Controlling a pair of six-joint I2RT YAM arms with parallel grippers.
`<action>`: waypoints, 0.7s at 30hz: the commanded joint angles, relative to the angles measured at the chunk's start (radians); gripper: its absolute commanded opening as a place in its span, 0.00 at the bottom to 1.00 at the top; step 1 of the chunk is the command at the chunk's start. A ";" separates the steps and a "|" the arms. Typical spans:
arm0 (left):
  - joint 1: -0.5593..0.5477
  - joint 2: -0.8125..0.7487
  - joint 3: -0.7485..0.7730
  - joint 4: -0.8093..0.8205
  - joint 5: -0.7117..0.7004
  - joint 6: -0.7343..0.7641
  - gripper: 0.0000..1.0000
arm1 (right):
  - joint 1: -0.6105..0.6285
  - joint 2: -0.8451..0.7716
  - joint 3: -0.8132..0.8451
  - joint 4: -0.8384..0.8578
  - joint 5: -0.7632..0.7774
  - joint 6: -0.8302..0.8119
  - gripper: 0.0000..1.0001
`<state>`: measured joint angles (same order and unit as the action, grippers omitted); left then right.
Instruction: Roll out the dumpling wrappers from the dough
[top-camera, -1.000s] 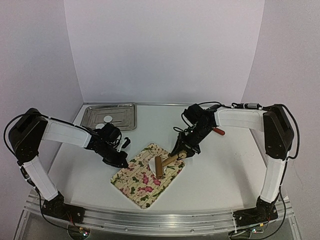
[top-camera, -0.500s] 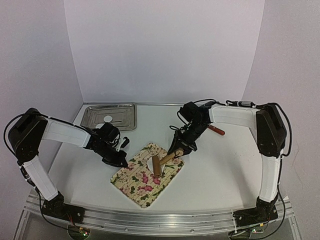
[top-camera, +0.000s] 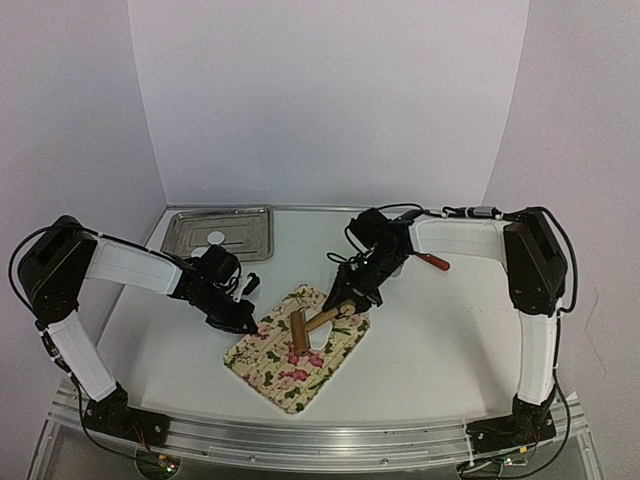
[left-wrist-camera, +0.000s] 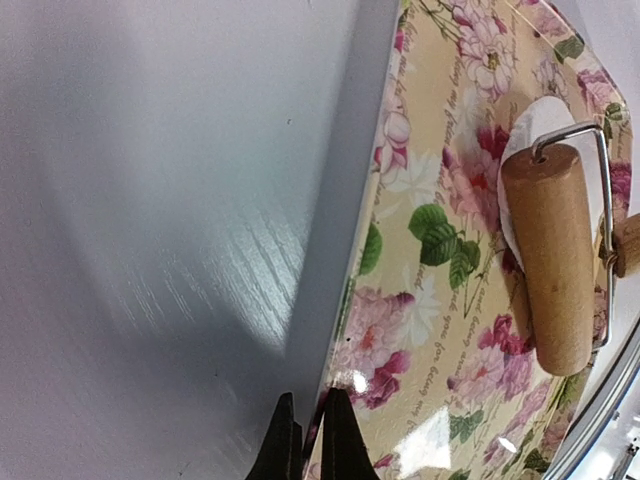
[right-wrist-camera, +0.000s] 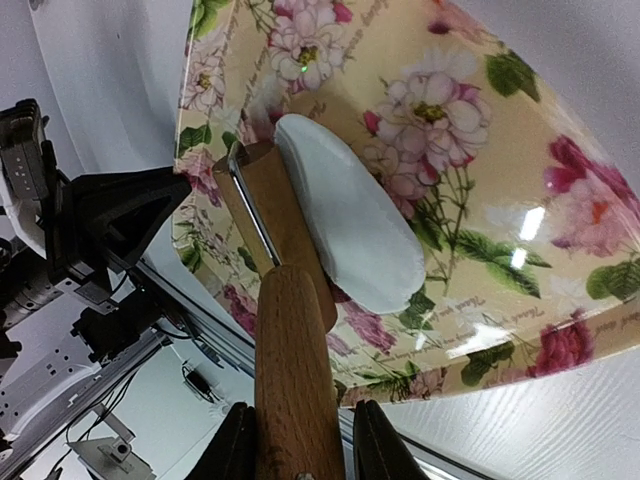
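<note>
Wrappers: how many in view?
3. Two wrappers in the metal tray, back left; one on the floral board, partly under the roller. Others may be hidden.

a floral board (top-camera: 285, 375) lies askew on the white table (top-camera: 440, 330), near its middle. a wooden roller (top-camera: 299, 329) rests on the board, handle pointing far right. a metal tray (top-camera: 245, 235) sits far left, and a red-handled tool (top-camera: 437, 262) lies far right.

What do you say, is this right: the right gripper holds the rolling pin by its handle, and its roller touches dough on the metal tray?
The place is wrong. In the right wrist view, the right gripper holds the rolling pin by its handle, and its roller touches dough on the flowered board.
</note>
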<state>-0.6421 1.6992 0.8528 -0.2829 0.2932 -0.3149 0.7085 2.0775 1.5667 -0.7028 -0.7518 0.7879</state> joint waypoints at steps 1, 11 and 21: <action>0.017 0.032 -0.023 -0.039 -0.098 -0.038 0.00 | -0.075 0.056 -0.147 -0.274 0.511 -0.001 0.00; 0.025 0.001 -0.040 -0.039 -0.104 -0.038 0.00 | -0.090 0.039 -0.175 -0.271 0.513 -0.015 0.00; 0.024 -0.016 -0.060 -0.013 -0.069 -0.032 0.00 | 0.006 0.151 -0.077 -0.271 0.489 0.017 0.00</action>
<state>-0.6402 1.6915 0.8318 -0.2496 0.2963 -0.3161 0.6644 2.0511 1.5512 -0.7783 -0.7349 0.7707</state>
